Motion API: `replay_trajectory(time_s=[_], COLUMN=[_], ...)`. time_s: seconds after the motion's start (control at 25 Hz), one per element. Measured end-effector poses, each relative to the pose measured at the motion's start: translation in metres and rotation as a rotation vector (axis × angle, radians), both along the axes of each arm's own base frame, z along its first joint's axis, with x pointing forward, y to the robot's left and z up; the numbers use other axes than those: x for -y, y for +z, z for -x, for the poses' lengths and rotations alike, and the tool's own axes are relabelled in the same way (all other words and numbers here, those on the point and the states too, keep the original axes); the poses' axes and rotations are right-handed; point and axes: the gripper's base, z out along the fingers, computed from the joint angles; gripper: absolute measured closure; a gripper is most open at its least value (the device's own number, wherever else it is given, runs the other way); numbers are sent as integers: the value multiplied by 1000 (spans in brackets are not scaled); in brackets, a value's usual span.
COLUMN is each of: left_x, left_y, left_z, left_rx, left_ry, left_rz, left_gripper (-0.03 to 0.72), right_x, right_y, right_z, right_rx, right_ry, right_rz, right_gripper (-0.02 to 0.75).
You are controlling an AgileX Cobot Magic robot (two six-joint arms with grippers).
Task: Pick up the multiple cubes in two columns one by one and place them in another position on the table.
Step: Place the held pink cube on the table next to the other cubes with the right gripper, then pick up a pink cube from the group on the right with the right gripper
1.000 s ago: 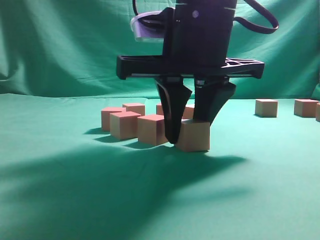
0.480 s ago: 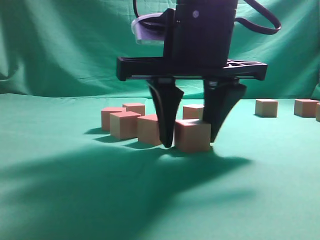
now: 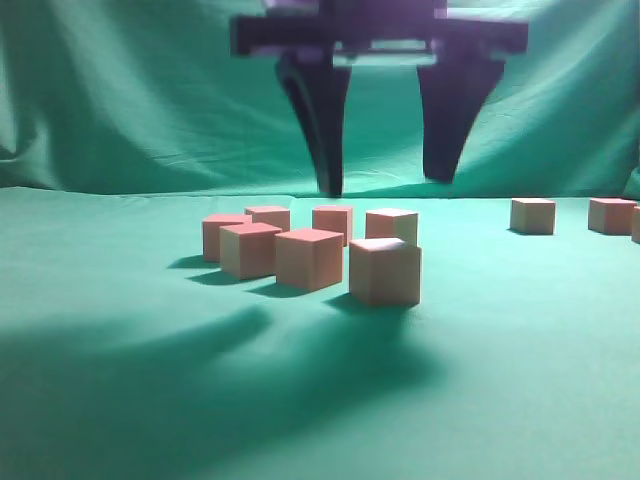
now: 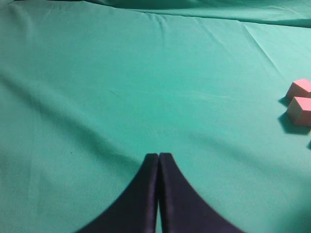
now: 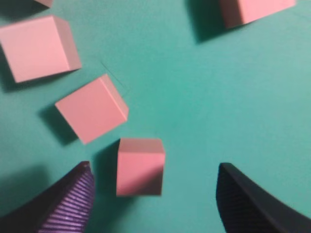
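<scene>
Several pinkish-red cubes stand in a cluster on the teal table (image 3: 120, 400). The nearest cube (image 3: 385, 270) sits alone at the cluster's front right, with another cube (image 3: 308, 257) just left of it. My right gripper (image 3: 385, 185) hangs open well above this cube, holding nothing. From the right wrist, the same cube (image 5: 140, 166) lies free on the cloth below the spread fingers (image 5: 68, 204), nearer the left one. My left gripper (image 4: 159, 155) is shut and empty over bare cloth, with two cubes (image 4: 300, 110) at its view's right edge.
Three more cubes (image 3: 532, 215) stand apart at the far right of the table. A draped green backdrop (image 3: 120, 100) closes off the rear. Other cubes (image 5: 91, 108) of the cluster lie close beyond the right gripper's left finger.
My right gripper has opened wide, let go of the front cube and risen straight up. The cube stays where it was set down. The other cubes have not moved.
</scene>
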Motion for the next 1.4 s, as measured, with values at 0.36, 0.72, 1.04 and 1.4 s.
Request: replay_trajectory(time_s=[0.36,0.72,1.04,1.4], left_x=[0,0,0,0], left_y=[0,0,0,0], left_z=[0,0,0,0], left_rx=[0,0,0,0], left_ry=[0,0,0,0], left_rz=[0,0,0,0], left_gripper=[688,688,688,688], right_x=[17,125,229,244], right_y=[82,118,82,9], right_z=[-16,-67,-97,-131], right_rx=[267,377,208,91], right_ry=[52,-263,-565,-459], right_rz=[71,126,40,-110], right_gripper=[221,221,221,221])
